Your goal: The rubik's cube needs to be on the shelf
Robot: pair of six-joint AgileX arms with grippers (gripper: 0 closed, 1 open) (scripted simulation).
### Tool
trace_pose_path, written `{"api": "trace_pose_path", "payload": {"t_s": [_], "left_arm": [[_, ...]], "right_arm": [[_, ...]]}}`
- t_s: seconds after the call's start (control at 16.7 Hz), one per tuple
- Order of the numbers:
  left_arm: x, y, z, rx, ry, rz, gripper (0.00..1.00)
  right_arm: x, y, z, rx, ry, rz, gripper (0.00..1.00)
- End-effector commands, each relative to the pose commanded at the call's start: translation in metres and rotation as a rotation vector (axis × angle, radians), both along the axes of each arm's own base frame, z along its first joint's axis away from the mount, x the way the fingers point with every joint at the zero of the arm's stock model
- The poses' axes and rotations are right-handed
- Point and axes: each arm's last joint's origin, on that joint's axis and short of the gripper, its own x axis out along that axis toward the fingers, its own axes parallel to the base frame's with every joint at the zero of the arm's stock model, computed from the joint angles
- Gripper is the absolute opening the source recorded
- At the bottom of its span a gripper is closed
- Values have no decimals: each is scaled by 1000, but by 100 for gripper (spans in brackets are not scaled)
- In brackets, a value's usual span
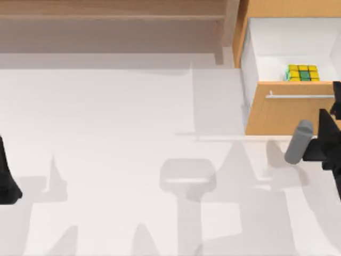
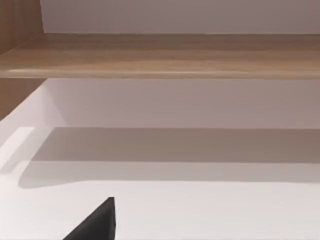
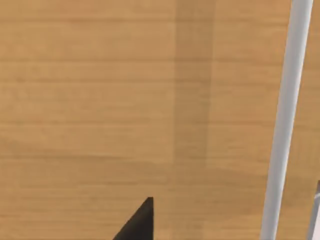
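Note:
The rubik's cube [image 1: 302, 72], yellow and green on top, lies inside the open white drawer [image 1: 277, 37] at the back right, close behind the drawer's front panel. The shelf [image 1: 112, 10] is a long light-brown ledge along the back left, with a shadowed recess under it; the left wrist view looks straight at the shelf [image 2: 160, 55]. My right gripper [image 1: 329, 121] is at the right edge, just in front of the drawer's orange-wood front [image 3: 100, 100] and its silver bar handle [image 3: 285, 120]. My left arm [image 1: 6, 184] is parked at the left edge.
The orange-wood cabinet [image 1: 282, 114] with its pulled-out drawer juts into the table on the right. An upright post [image 1: 230, 29] separates it from the shelf. The white tabletop [image 1: 133, 133] spreads between the arms.

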Motion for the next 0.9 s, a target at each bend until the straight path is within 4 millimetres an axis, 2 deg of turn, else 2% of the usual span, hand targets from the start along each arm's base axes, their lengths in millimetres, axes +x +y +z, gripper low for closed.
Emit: {"api": "trace_pose_path", "payload": {"t_s": [0.54,0.9], "left_arm": [[0,0,0,0,0,0,100],[0,0,0,0,0,0,100]], "right_arm": [[0,0,0,0,-1,0,100],[-15,0,0,0,-2,0,100]]}}
